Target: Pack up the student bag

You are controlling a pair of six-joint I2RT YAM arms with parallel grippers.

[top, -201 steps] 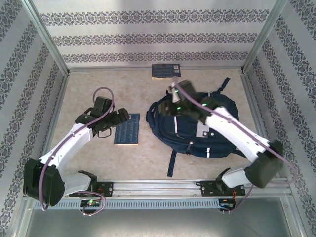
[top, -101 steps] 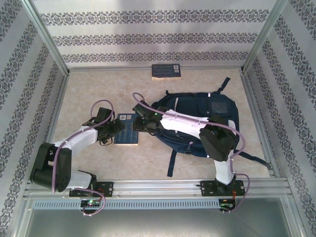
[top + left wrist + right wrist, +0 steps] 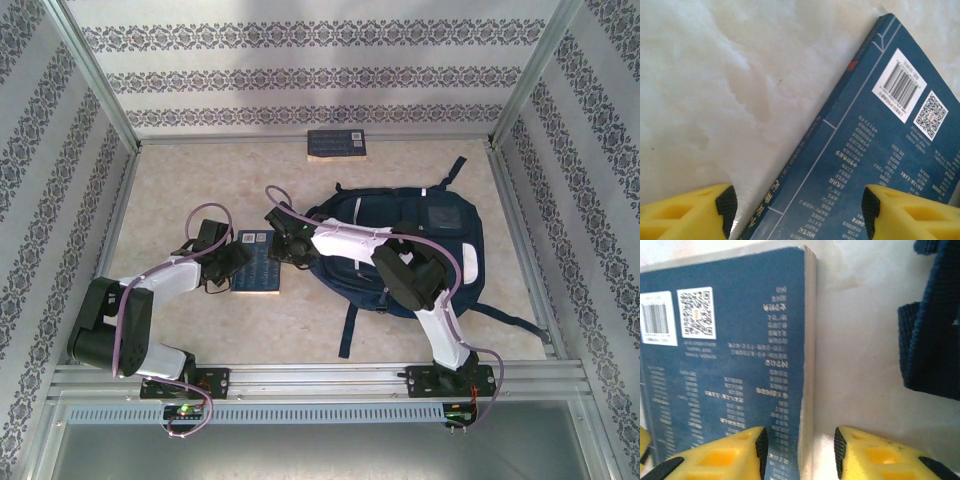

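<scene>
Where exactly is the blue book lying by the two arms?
In the top view, the blue book lies flat just left of the student bag, between the left end effector and the right end effector.

Striped floral wallpaper [image 3: 320, 75] covers the back and side walls, silver posts [image 3: 95, 75] rise at the far corners, the pale marbled table [image 3: 180, 180] sits evenly lit, a metal rail [image 3: 320, 378] lining its near edge.
</scene>
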